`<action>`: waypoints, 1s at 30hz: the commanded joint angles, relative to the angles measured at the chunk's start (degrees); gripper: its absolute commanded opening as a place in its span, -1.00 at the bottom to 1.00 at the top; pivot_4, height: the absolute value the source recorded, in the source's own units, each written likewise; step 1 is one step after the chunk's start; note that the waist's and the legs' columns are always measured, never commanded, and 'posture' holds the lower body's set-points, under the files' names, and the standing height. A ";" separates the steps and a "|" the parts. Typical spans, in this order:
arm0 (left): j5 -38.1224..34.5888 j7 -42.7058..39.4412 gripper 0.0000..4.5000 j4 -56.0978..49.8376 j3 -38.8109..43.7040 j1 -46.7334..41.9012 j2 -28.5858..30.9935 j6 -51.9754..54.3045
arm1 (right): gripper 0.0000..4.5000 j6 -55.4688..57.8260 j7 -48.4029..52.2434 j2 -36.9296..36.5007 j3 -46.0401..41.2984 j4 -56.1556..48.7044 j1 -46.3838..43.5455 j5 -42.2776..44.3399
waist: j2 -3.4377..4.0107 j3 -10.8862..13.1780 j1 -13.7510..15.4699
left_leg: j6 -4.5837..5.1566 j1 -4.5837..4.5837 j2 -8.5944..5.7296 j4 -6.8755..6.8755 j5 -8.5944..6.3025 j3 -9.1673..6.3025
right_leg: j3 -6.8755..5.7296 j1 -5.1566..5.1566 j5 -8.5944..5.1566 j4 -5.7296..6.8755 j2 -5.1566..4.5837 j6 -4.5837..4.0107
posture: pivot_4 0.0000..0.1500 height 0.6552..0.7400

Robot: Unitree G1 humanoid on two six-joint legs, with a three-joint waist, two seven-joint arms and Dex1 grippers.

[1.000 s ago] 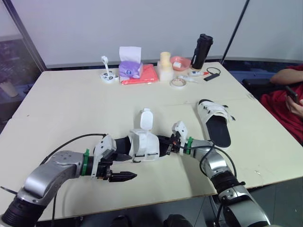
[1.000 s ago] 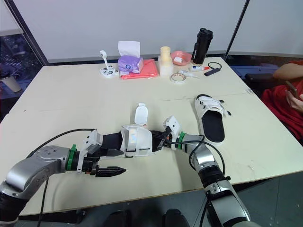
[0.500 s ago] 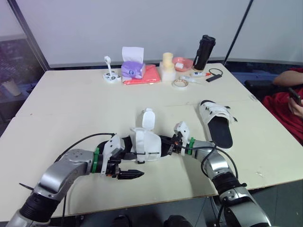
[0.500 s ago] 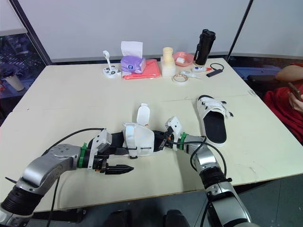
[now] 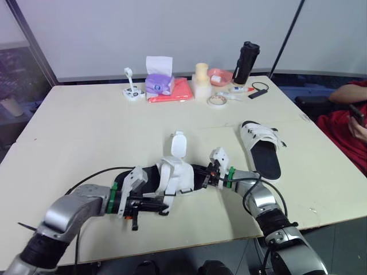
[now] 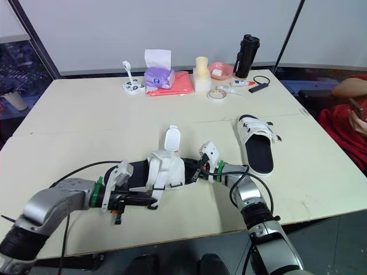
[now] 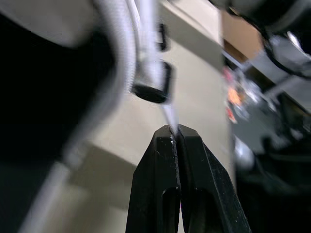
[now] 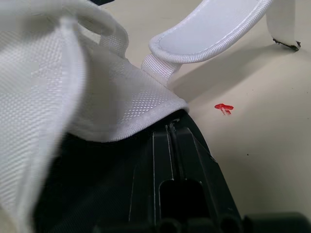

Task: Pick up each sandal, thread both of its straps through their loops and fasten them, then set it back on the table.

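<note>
near sandal (image 5: 172, 175) – black sole, white mesh straps, one flap standing up – lies at the table's (image 5: 86, 132) front edge between both grippers. left gripper (image 7: 176, 128) jaws closed on a thin strap (image 7: 169, 112) tip just past its black loop (image 7: 153, 90). right gripper (image 8: 171, 125) jaws pressed together, just short of the white upper's hem. second sandal (image 5: 261, 146) lies flat, well to the right – straps across.

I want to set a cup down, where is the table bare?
The table is bare left and middle, between the far tissue box and the held sandal; also right of the second sandal. Crowded by the left pincer and right pincer.
</note>
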 commanded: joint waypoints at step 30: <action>-2.71 -7.02 -0.97 -8.54 -0.07 7.13 7.29 -0.42 | -1.00 4.02 -3.72 -1.56 1.44 8.60 3.29 -4.79 | 0.06 -0.20 0.09 | 0.03 -0.61 0.00 -0.03 0.01 -0.01 | -1.05 -0.78 0.27 -0.01 -0.73 -0.41 | 1.00 1.00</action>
